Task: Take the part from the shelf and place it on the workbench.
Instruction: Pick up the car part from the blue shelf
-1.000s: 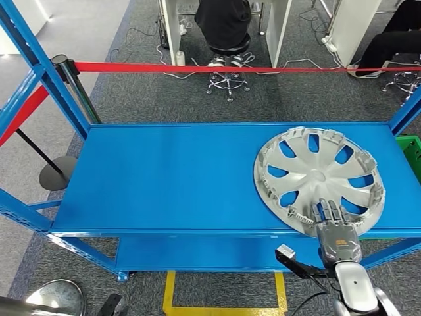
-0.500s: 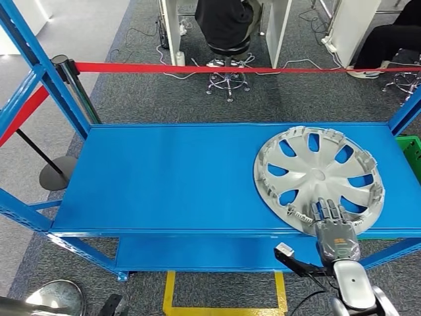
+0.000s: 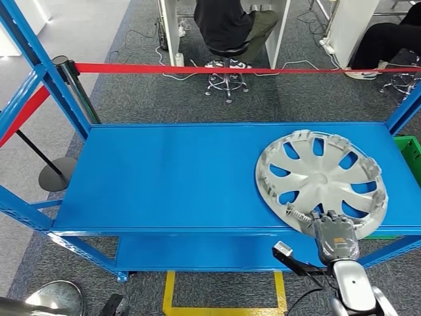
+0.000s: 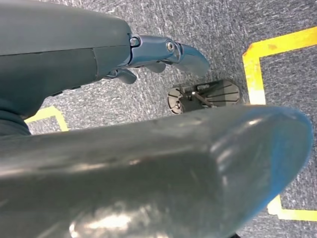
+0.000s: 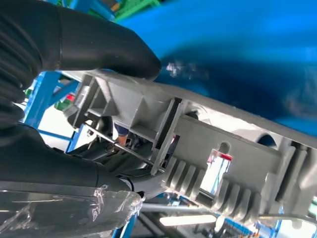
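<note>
A silver wheel cover [image 3: 321, 182], its spokes cut through with wide openings, lies inner face up at the right end of the blue shelf [image 3: 173, 178], its near rim just over the shelf's front edge. The robot's right hand [image 3: 337, 236] grips that near rim from the front, fingers curled over the top of it; in the right wrist view the thick dark thumb [image 5: 101, 44] lies along one side of the ribbed rim of the cover [image 5: 209, 144] and dark fingers [image 5: 60, 163] close against the other side, so the hold looks firm, though how far the rim sits clear of the shelf is hard to judge from that blurred close angle. The silver forearm comes up from the bottom of the head view directly under the cover. The left hand [image 4: 112, 54] hangs low over grey carpet, its dark fingers stretched out and apart with nothing between them. On that carpet run strips of yellow floor tape [image 4: 258, 64], which also show under the shelf's front edge in the head view. Behind the shelf a red barrier tape [image 3: 223, 68] stretches from a black post [image 3: 70, 79] across the width of the scene. Beyond it a person in dark clothes [image 3: 225, 23] sits on a swivel stool [image 3: 228, 66] at a white desk, with cables trailing on the floor. A green crate [image 3: 411, 153] shows at the right end of the shelf, beside the blue upright.
</note>
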